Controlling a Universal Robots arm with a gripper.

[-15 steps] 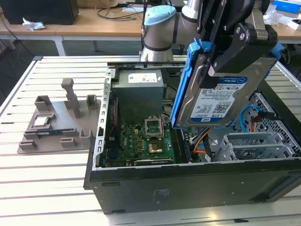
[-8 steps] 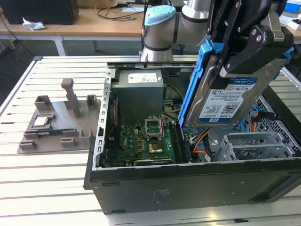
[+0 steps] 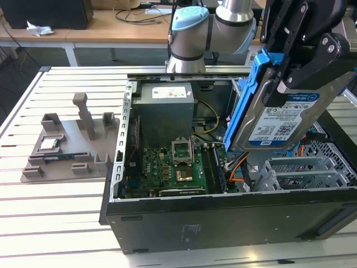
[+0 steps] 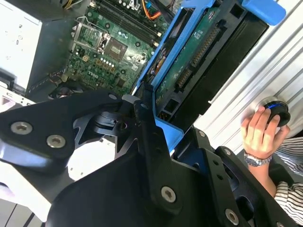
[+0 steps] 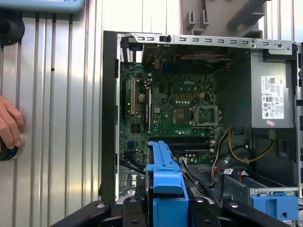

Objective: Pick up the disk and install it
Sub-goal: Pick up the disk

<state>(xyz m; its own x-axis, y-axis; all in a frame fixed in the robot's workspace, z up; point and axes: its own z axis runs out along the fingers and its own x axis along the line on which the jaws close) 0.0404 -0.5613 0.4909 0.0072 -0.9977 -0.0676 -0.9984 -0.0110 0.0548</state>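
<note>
Above the case (image 3: 223, 223), the pincer (image 3: 304, 70) clamps the disk (image 3: 279, 120).

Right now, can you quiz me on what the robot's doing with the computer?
1. True or false: the jaws grip the flat silver hard drive in its blue plastic bracket above the open black computer case.
2. In the second wrist view, what rests on the round black-and-blue knob?
3. In the exterior view, the grey plastic tray lies: A) left of the case, B) right of it, C) inside it.
Key: 1 true; 2 a person's hand; 3 A.
</note>
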